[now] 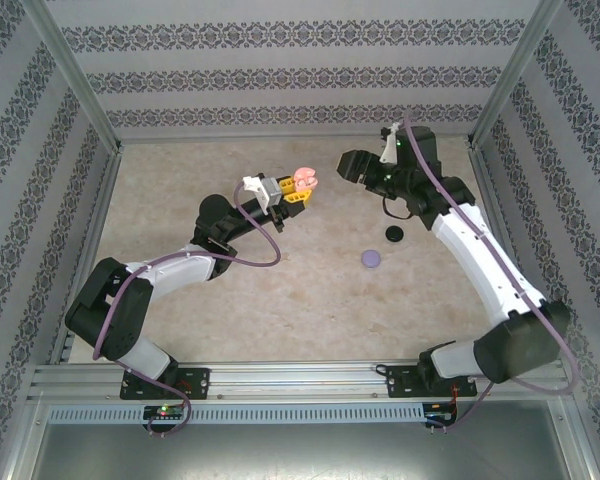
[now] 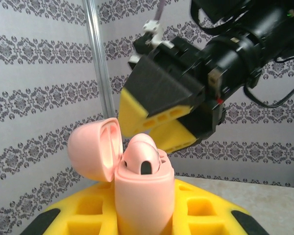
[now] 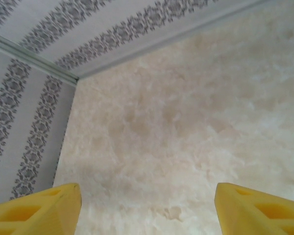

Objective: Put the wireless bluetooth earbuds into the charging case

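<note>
Lying closest on the worktop is a purple round case, and a black round case sits just behind it. Farther back, the left gripper is squeezed tight on the open pink charging case. A pink earbud sits inside the case, and its lid is tipped back. Just past it, the right gripper hangs with its yellow fingers spread wide and nothing between them.

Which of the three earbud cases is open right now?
The pink case, held in the left gripper, is the open one: its lid is flipped back. The purple case and the black case lie shut on the table.
</note>
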Robot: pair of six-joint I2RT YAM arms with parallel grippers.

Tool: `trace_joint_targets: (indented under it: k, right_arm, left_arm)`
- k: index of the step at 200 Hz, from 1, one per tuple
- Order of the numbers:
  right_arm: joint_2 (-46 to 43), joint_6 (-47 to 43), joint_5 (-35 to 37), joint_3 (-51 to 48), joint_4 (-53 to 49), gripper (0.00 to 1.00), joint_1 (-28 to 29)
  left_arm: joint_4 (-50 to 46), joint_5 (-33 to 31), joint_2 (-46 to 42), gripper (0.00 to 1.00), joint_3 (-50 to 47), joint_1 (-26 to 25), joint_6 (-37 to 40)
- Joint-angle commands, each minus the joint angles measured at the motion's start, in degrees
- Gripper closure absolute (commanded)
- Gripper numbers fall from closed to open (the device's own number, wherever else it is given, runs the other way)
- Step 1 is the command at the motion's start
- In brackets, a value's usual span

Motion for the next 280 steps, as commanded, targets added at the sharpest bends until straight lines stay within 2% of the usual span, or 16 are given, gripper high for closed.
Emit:
trace_joint_targets:
  k: [1, 41, 91, 125, 158, 217, 280]
  right_arm:
    - [2.1, -1.2, -3.4, 4.9, -3.8, 0.29, -0.1]
    - [8.3, -1.7, -6.2, 12.7, -8.0, 0.42, 0.7]
    - [14.5, -2.2, -6.7, 20.0, -10.8, 0.78, 3.6]
    - [18.6, -3.8, -7.0, 24.4, -14.1, 0.93, 5.5]
    - [19.7, -5.0, -7.1, 24.8, -15.5, 0.95, 7.0]
    - [16.7, -5.7, -7.8, 20.4, -15.9, 0.95, 8.2]
    - [12.7, -6.3, -12.5, 15.6, -17.6, 0.98, 8.8]
  left_arm:
    - [-0.3, 2.9, 1.1, 1.0, -0.8, -0.6, 0.1]
    - [0.8, 4.2, 3.5, 1.0, -1.7, -0.9, -1.3]
    - [0.8, 5.4, 5.1, 1.0, -1.8, -1.3, -2.0]
    - [0.5, 5.9, 5.6, 1.0, -1.2, -1.4, -1.9]
    - [0.8, 5.6, 6.2, 1.0, -0.6, -1.5, -2.0]
    - [1.3, 5.0, 6.6, 1.0, -0.4, -1.6, -1.8]
    - [1.3, 4.7, 7.1, 1.0, 0.3, -1.5, -1.3]
